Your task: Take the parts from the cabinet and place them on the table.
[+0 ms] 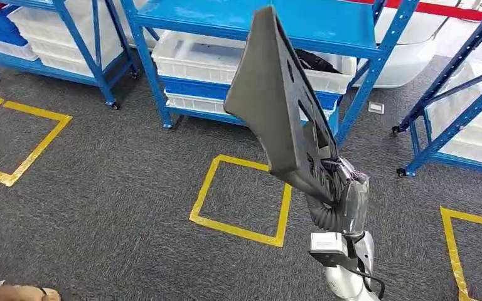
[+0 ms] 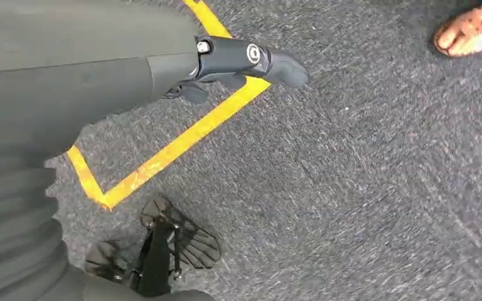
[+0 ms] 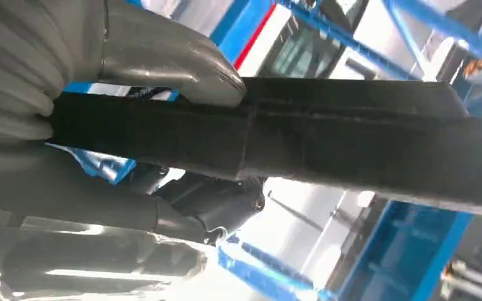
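Dark grey plastic, a long flat part (image 1: 280, 100), stood raised above the carpet in the head view, gripped at its lower end by the right hand (image 1: 342, 188), blue racks (image 1: 257, 25) behind. In the left wrist view the left hand (image 2: 238, 63) hung over grey carpet (image 2: 351, 188), fingers extended, holding nothing. In the right wrist view the thumb (image 3: 176, 63) pressed the part's edge. The long overhang could probably lever it loose or clip a rack.

Right arm raised, right hand (image 1: 337, 188) clamped on the dark panel (image 1: 279, 100), thumb over its edge. Left hand (image 2: 238, 63) hangs low, fingers loosely extended, holding nothing.
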You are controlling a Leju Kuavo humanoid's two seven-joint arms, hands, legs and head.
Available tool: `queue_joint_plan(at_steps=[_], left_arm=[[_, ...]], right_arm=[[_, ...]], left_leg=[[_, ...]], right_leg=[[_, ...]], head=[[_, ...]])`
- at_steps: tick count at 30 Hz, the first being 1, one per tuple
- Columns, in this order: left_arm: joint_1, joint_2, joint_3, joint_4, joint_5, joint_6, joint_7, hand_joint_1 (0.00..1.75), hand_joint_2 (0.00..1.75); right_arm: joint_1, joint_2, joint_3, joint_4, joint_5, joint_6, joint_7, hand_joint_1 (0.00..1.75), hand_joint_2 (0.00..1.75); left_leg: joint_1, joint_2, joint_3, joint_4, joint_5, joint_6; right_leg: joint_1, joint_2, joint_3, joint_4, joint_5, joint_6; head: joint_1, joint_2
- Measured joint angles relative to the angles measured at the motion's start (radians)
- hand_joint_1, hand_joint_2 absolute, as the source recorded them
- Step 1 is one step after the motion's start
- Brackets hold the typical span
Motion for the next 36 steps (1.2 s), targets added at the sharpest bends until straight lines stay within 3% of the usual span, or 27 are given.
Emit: queue_joint_plan(at_steps=[1, 2, 3, 4, 5, 6, 9, 10, 11, 13, 16, 17, 18, 19, 20, 21, 22, 24, 26, 27, 28, 29, 31, 32, 33, 35, 36], left_arm=[[0.000, 0.000, 0.000, 0.000, 0.005, -0.002, -0.002, 0.00, 1.75], [0.000, 0.000, 0.000, 0.000, 0.006, -0.005, -0.004, 0.00, 1.75], [0.000, 0.000, 0.000, 0.000, 0.006, -0.009, -0.006, 0.00, 1.75], [0.000, -0.001, 0.000, 0.000, 0.007, -0.011, -0.013, 0.00, 1.75], [0.000, -0.001, 0.000, 0.000, 0.009, -0.012, -0.014, 0.00, 1.75], [0.000, -0.001, 0.000, 0.000, 0.011, -0.013, -0.018, 0.00, 1.75], [0.005, 0.000, 0.001, 0.000, 0.014, -0.013, -0.021, 0.00, 1.75], [0.006, 0.003, 0.001, 0.000, 0.015, -0.012, -0.021, 0.00, 1.75], [0.006, 0.002, 0.001, 0.000, 0.016, -0.012, -0.022, 0.00, 1.75], [0.005, 0.001, 0.001, 0.000, 0.016, -0.011, -0.022, 0.00, 1.75], [0.004, 0.001, 0.001, 0.000, 0.016, -0.003, -0.012, 0.00, 1.75], [0.004, 0.001, 0.001, 0.000, 0.019, 0.004, -0.003, 0.00, 1.75], [0.004, 0.001, 0.001, 0.000, 0.024, 0.010, 0.004, 0.00, 1.75], [0.005, 0.002, 0.001, 0.000, 0.027, 0.013, 0.013, 0.00, 1.75], [0.004, 0.003, 0.001, 0.000, 0.026, 0.016, 0.020, 0.00, 1.75], [0.001, 0.008, 0.001, 0.000, 0.026, 0.021, 0.025, 0.00, 1.75], [-0.001, 0.010, 0.001, 0.000, 0.027, 0.024, 0.029, 0.00, 1.75], [-0.002, 0.010, 0.002, 0.000, 0.035, 0.025, 0.030, 0.00, 1.75], [-0.002, 0.013, 0.002, -0.001, 0.046, 0.025, 0.030, 0.00, 1.75], [-0.001, 0.011, 0.002, 0.000, 0.048, 0.024, 0.029, 0.00, 1.75], [-0.003, 0.011, 0.002, 0.000, 0.050, 0.024, 0.029, 0.00, 1.75], [-0.005, 0.012, 0.002, 0.000, 0.055, 0.024, 0.029, 0.00, 1.75], [-0.005, 0.013, 0.002, 0.000, 0.061, 0.024, 0.031, 0.00, 1.75], [-0.003, 0.013, 0.002, 0.000, 0.065, 0.026, 0.033, 0.00, 1.75], [-0.002, 0.013, 0.002, 0.000, 0.068, 0.028, 0.035, 0.00, 1.75], [-0.002, 0.012, 0.003, 0.000, 0.072, 0.030, 0.040, 0.00, 1.75], [-0.002, 0.013, 0.003, 0.000, 0.076, 0.031, 0.042, 0.00, 1.75]], right_arm=[[0.000, -0.001, 0.000, 0.002, -0.005, 0.002, -0.002, 1.75, 1.75], [-0.001, -0.004, 0.000, 0.003, -0.008, 0.004, -0.002, 1.75, 1.75], [-0.002, -0.005, 0.000, 0.004, -0.009, 0.004, -0.002, 1.75, 1.75], [-0.003, -0.006, 0.000, 0.004, -0.012, 0.004, -0.004, 1.75, 1.75], [-0.003, -0.006, 0.000, 0.004, -0.014, 0.004, -0.007, 1.75, 1.75], [-0.003, -0.005, 0.000, 0.004, -0.017, 0.004, -0.011, 1.75, 1.75], [-0.001, -0.006, 0.001, 0.004, -0.020, 0.004, -0.016, 1.75, 1.75], [-0.002, -0.004, 0.001, 0.004, -0.021, 0.004, -0.017, 1.75, 1.75], [-0.001, -0.004, 0.001, 0.004, -0.021, 0.004, -0.018, 1.75, 1.75], [0.000, -0.004, 0.001, 0.004, -0.021, 0.003, -0.020, 1.75, 1.75], [0.000, -0.004, 0.002, 0.005, -0.024, 0.004, -0.021, 1.75, 1.75], [-0.001, -0.004, 0.003, 0.006, -0.027, 0.011, -0.021, 1.75, 1.75], [-0.003, -0.003, 0.006, 0.007, -0.029, 0.019, -0.021, 1.75, 1.75], [-0.006, -0.002, 0.009, 0.008, -0.025, 0.020, -0.021, 1.75, 1.75], [-0.012, 0.002, 0.013, 0.008, -0.015, 0.020, -0.021, 1.75, 1.75], [-0.017, 0.006, 0.016, 0.008, -0.009, 0.020, -0.020, 1.75, 1.75], [-0.021, 0.008, 0.018, 0.008, -0.002, 0.020, -0.018, 1.75, 1.75], [-0.024, 0.013, 0.021, 0.008, 0.007, 0.025, -0.013, 1.75, 1.75], [-0.032, 0.019, 0.026, 0.008, 0.014, 0.032, -0.008, 1.75, 1.75], [-0.038, 0.020, 0.027, 0.010, 0.017, 0.036, -0.005, 1.75, 1.75], [-0.044, 0.021, 0.027, 0.010, 0.017, 0.036, -0.005, 1.75, 1.75], [-0.048, 0.022, 0.027, 0.011, 0.022, 0.038, -0.005, 1.75, 1.75], [-0.047, 0.023, 0.029, 0.018, 0.030, 0.040, -0.002, 1.75, 1.75], [-0.048, 0.024, 0.030, 0.022, 0.035, 0.040, -0.002, 1.75, 1.75], [-0.048, 0.025, 0.032, 0.023, 0.037, 0.040, -0.002, 1.75, 1.75], [-0.052, 0.029, 0.033, 0.023, 0.042, 0.040, -0.001, 1.75, 1.75], [-0.054, 0.031, 0.034, 0.023, 0.046, 0.040, -0.001, 1.75, 1.75]], left_leg=[[0.000, -0.012, 0.000, 0.000, 0.001, -0.002], [0.000, -0.023, 0.000, 0.001, 0.002, -0.003], [0.001, -0.035, 0.001, 0.002, 0.003, -0.005], [0.001, -0.046, -0.001, 0.007, 0.002, -0.009], [-0.002, -0.051, -0.006, 0.012, 0.000, -0.014], [-0.008, -0.059, -0.012, 0.022, -0.007, -0.022], [0.002, -0.070, -0.023, 0.022, -0.004, -0.037], [0.007, -0.063, -0.024, 0.032, -0.009, -0.041], [0.003, -0.026, -0.036, 0.067, -0.037, -0.047], [0.010, 0.016, -0.105, 0.213, -0.118, -0.060], [0.015, 0.027, -0.172, 0.349, -0.165, -0.066], [0.016, 0.027, -0.172, 0.346, -0.152, -0.065], [0.016, 0.028, -0.149, 0.297, -0.120, -0.062], [0.015, 0.032, -0.103, 0.209, -0.075, -0.055], [0.010, 0.052, -0.044, 0.100, -0.032, -0.043], [0.000, 0.093, -0.011, 0.034, -0.026, -0.027], [-0.004, 0.092, -0.014, 0.039, -0.026, -0.024], [-0.010, 0.076, -0.017, 0.036, -0.026, -0.016], [-0.005, 0.053, 0.002, 0.008, -0.010, -0.003], [0.001, 0.044, 0.010, -0.012, 0.000, -0.002], [0.002, 0.039, 0.011, -0.016, 0.007, 0.008], [0.002, 0.027, 0.008, -0.016, 0.007, 0.008], [0.001, 0.001, 0.004, -0.015, 0.007, 0.007], [0.001, -0.012, 0.003, -0.014, 0.008, 0.006], [0.002, -0.024, 0.003, -0.013, 0.008, 0.004], [0.005, -0.051, 0.003, 0.000, 0.003, -0.006], [0.006, -0.061, -0.003, 0.012, -0.003, -0.015]], right_leg=[[0.000, 0.001, 0.008, -0.019, 0.015, 0.008], [0.000, 0.002, 0.039, -0.080, 0.045, 0.018], [-0.002, 0.007, 0.084, -0.172, 0.084, 0.027], [-0.008, 0.028, 0.139, -0.286, 0.123, 0.033], [-0.012, 0.050, 0.154, -0.329, 0.129, 0.032], [-0.009, 0.040, 0.161, -0.331, 0.135, 0.019], [-0.003, 0.024, 0.158, -0.329, 0.139, -0.001], [-0.015, 0.015, 0.160, -0.332, 0.143, -0.008], [-0.013, 0.012, 0.162, -0.333, 0.142, -0.016], [-0.008, -0.003, 0.163, -0.332, 0.139, -0.024], [-0.002, -0.021, 0.163, -0.331, 0.138, -0.026], [0.000, -0.030, 0.163, -0.331, 0.137, -0.026], [0.001, -0.036, 0.165, -0.331, 0.136, -0.027], [0.004, -0.043, 0.166, -0.332, 0.135, -0.027], [0.006, -0.049, 0.169, -0.332, 0.133, -0.025], [0.006, -0.055, 0.171, -0.333, 0.133, -0.024], [0.018, -0.062, 0.171, -0.335, 0.131, -0.019], [0.009, -0.077, 0.173, -0.337, 0.128, -0.011], [0.021, -0.088, 0.179, -0.343, 0.126, 0.000], [0.014, -0.050, 0.167, -0.316, 0.112, 0.001], [0.013, -0.023, 0.142, -0.262, 0.082, -0.007], [0.009, -0.006, 0.102, -0.180, 0.046, -0.013], [0.002, 0.002, 0.029, -0.036, -0.005, -0.010], [-0.001, 0.002, 0.021, -0.025, 0.000, 0.000], [-0.005, 0.002, 0.038, -0.062, 0.022, 0.011], [-0.016, 0.012, 0.129, -0.248, 0.104, 0.037], [-0.024, 0.042, 0.167, -0.332, 0.125, 0.043]], head=[[0.000, 0.000], [0.001, 0.000], [0.001, 0.000], [0.001, 0.000], [0.003, 0.000], [0.002, 0.000], [0.002, 0.000], [0.003, 0.000], [-0.001, 0.000], [-0.007, 0.000], [-0.007, 0.000], [-0.007, 0.000], [-0.007, 0.000], [-0.007, 0.000], [-0.007, 0.000], [-0.007, 0.000], [-0.003, 0.000], [-0.005, 0.000], [-0.005, 0.000], [0.000, 0.000], [-0.003, 0.000], [0.000, 0.000], [0.000, 0.000], [0.002, 0.000], [0.001, 0.000], [0.002, 0.000], [0.003, 0.000]])
